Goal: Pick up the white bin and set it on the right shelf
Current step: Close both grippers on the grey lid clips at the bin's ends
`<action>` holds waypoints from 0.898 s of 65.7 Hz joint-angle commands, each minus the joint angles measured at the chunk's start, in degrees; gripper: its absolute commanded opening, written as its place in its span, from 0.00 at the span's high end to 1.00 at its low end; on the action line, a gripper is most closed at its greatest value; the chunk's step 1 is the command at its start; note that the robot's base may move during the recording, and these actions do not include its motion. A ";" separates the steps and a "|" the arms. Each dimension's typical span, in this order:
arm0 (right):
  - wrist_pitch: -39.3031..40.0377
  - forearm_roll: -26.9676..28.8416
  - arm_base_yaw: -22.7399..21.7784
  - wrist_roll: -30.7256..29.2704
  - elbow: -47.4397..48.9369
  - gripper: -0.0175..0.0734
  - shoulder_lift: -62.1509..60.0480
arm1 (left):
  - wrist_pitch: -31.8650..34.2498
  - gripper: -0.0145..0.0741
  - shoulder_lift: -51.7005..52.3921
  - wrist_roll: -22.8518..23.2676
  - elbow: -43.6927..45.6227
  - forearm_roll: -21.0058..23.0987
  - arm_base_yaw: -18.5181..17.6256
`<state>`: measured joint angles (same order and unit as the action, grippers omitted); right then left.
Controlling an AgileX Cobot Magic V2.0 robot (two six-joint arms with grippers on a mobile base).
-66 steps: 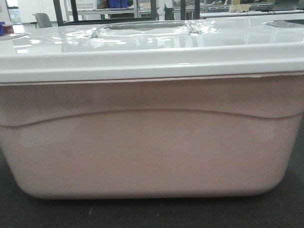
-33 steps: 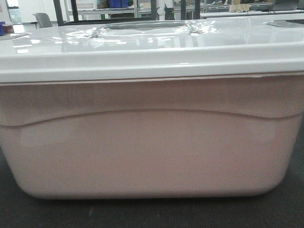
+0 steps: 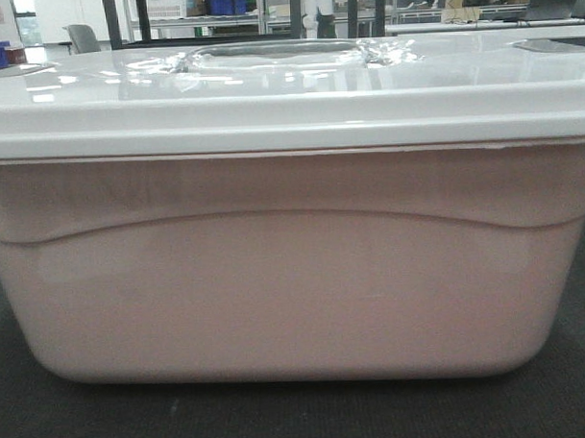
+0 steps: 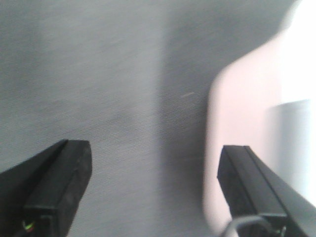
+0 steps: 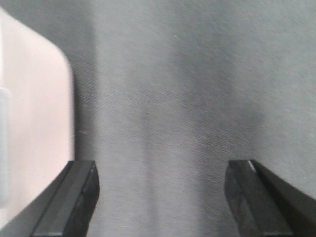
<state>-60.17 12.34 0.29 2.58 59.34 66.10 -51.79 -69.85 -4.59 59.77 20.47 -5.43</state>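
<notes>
White bin [image 3: 295, 296] sits on dark surface [image 3: 299, 416], shelving [image 3: 201, 22] behind.

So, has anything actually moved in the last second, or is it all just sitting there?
Nothing visibly changed. The white bin sits in the same spot on the dark surface, lid on, untouched. The left claw and right claw are open beside it now; they have no earlier pictures to compare.

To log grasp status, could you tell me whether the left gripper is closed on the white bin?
No, the left gripper is open, its fingers wide apart with the white bin off to one side.
</notes>
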 commanded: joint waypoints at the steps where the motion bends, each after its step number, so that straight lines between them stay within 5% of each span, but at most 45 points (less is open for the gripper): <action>1: 1.34 4.28 -0.33 -2.14 5.15 0.12 -0.95 | 0.92 0.36 1.22 -3.57 4.73 7.70 -0.17; 18: -4.88 24.32 -7.12 -16.02 9.44 0.12 3.15 | -6.37 0.35 -0.35 -17.88 8.38 28.86 6.86; 30: -12.20 37.03 -14.00 -26.39 9.39 0.12 8.64 | -15.28 0.36 -5.70 -26.65 8.24 37.98 12.45; 38: -15.80 43.28 -15.63 -30.49 9.22 0.12 12.62 | -16.26 0.36 -8.74 -32.01 5.83 46.83 13.12; 59: -16.24 47.32 -15.67 -34.92 3.32 0.12 14.70 | -18.25 0.36 -10.76 -41.32 -6.14 55.16 13.12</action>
<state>-69.68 54.60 -14.94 -30.14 63.53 82.48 -68.07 -82.14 -43.49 54.26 68.28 7.60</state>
